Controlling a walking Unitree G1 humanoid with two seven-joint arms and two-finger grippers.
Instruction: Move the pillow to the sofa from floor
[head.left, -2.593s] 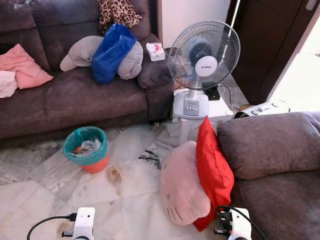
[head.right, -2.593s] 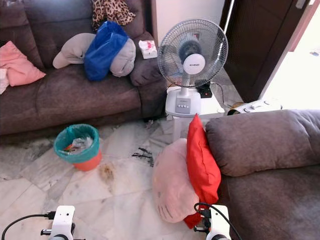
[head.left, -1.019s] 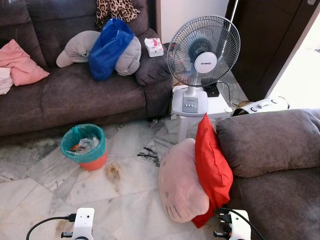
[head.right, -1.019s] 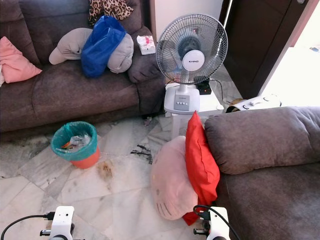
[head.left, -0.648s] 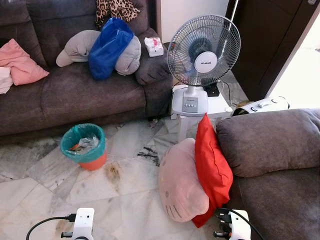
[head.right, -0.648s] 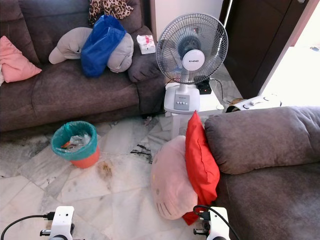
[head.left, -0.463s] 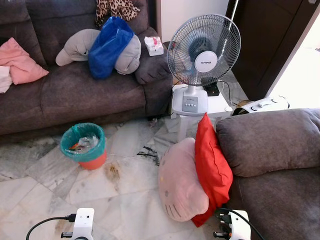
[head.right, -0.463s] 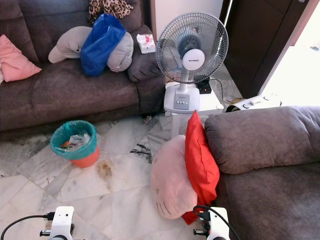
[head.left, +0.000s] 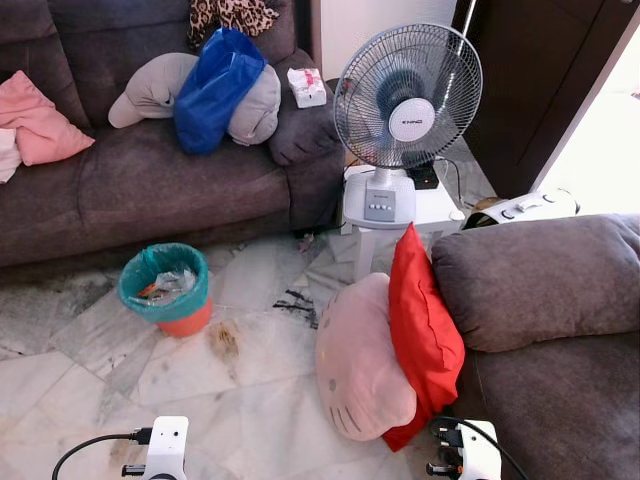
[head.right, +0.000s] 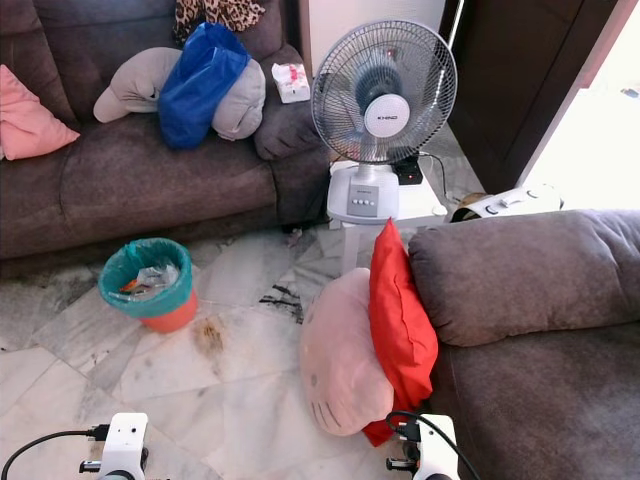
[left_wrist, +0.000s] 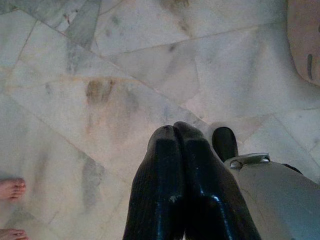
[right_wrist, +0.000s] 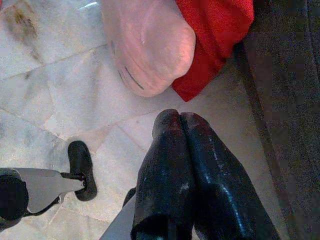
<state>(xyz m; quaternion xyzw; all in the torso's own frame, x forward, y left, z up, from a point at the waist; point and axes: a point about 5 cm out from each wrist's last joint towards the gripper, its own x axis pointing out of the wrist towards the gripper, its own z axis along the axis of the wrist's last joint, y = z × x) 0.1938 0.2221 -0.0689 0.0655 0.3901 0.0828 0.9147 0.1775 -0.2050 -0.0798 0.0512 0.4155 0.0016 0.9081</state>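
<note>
A round pink pillow (head.left: 361, 360) with a cat face stands on the marble floor, leaning on a red pillow (head.left: 423, 330) that rests against the arm of the near brown sofa (head.left: 545, 290) on the right. My right gripper (right_wrist: 179, 119) hangs shut with nothing in it, a little short of both pillows' lower edges (right_wrist: 150, 45). Over bare floor my left gripper (left_wrist: 174, 131) hangs shut and holds nothing; the pink pillow's edge (left_wrist: 305, 40) shows in a corner of its view. Both wrists (head.left: 167, 447) (head.left: 470, 452) sit low at the front of the head views.
A long brown sofa (head.left: 170, 185) at the back carries a grey pillow (head.left: 160, 85), a blue bag (head.left: 212, 88) and a pink cloth (head.left: 38, 115). A standing fan (head.left: 405, 110) is behind the pillows. A teal-lined bin (head.left: 165, 290) sits on the floor left. A person's toes (left_wrist: 11, 190) are near my left gripper.
The whole scene has slid slightly up in the head views. The pillows have slid up with it, while both grippers keep their places in the views.
</note>
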